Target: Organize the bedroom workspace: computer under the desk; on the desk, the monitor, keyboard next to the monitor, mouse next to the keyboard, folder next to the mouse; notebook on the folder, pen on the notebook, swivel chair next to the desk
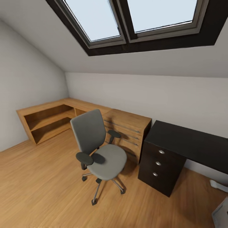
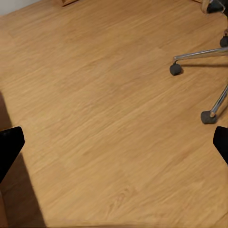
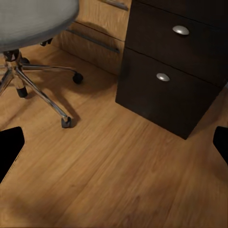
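Standing on the floor [image 1: 41,183], the swivel chair [image 1: 98,148] sits just beside the desk [image 1: 177,142]. Both jaws hang wide and empty, its castors well beyond them.

The grey swivel chair [image 1: 99,152] stands upright, seat apparently bare, near the black desk [image 1: 186,141].

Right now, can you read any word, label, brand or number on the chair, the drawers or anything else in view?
None: no readable text in any view.
swivel chair: plain grey upholstery, no label.
desk drawer fronts: only round silver knobs, no markings.
oak dresser: bare wood.
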Motion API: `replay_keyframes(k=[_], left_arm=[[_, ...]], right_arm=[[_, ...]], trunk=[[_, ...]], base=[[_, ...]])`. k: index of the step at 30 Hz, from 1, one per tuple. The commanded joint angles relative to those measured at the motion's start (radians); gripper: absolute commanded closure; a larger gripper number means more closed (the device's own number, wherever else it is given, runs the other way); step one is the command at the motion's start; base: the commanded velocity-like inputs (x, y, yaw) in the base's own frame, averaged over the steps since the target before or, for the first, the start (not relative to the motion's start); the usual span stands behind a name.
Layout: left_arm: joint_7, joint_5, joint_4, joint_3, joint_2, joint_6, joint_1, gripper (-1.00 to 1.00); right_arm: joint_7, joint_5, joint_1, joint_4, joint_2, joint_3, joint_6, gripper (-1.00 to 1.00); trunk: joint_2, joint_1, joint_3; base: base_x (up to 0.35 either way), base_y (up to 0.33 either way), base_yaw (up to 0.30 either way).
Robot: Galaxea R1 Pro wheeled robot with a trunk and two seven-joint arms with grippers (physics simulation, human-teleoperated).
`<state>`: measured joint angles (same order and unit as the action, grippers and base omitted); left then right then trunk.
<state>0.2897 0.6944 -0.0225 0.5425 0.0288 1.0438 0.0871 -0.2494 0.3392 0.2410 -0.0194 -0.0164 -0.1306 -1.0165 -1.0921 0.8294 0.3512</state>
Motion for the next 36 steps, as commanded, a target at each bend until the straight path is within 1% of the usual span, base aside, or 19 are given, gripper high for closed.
replay_keyframes(k=[1, 9, 10, 14, 32, 36], left_arm=[[0.008, 0.002, -0.001, 0.008, -0.002, 0.002, 0.0, -1.0], [0.008, 0.002, 0.0, 0.008, -0.007, -0.003, -0.001, -1.0], [0.008, 0.002, 0.0, 0.008, -0.017, -0.004, -0.001, -1.0], [0.008, 0.002, 0.0, 0.007, -0.023, -0.004, -0.001, -1.0], [0.008, 0.002, 0.0, 0.007, -0.028, -0.004, -0.001, -1.0], [0.008, 0.002, 0.0, 0.007, -0.027, -0.004, -0.001, -1.0]], right_arm=[[-0.005, 0.011, 0.001, -0.002, 0.0, -0.008, -0.003, -1.0], [-0.004, 0.01, 0.001, -0.002, 0.0, -0.009, 0.001, -1.0], [-0.004, 0.011, 0.001, -0.002, 0.0, -0.009, 0.001, -1.0], [-0.004, 0.011, 0.001, -0.002, 0.0, -0.009, 0.001, -1.0], [-0.005, 0.011, 0.001, -0.002, -0.002, -0.01, 0.001, -1.0], [-0.005, 0.01, 0.001, -0.002, -0.002, -0.01, 0.001, -1.0]], trunk=[[-0.001, 0.0, 0.001], [-0.001, 0.0, 0.001], [-0.001, 0.0, 0.001], [-0.001, 0.0, 0.001], [-0.001, 0.0, 0.001], [-0.001, 0.0, 0.001]], base=[[0.0, 0.0, 0.28], [0.0, 0.0, 0.279], [0.0, 0.0, 0.279], [0.0, 0.0, 0.279], [0.001, 0.0, 0.279], [0.125, 0.0, 0.279]])
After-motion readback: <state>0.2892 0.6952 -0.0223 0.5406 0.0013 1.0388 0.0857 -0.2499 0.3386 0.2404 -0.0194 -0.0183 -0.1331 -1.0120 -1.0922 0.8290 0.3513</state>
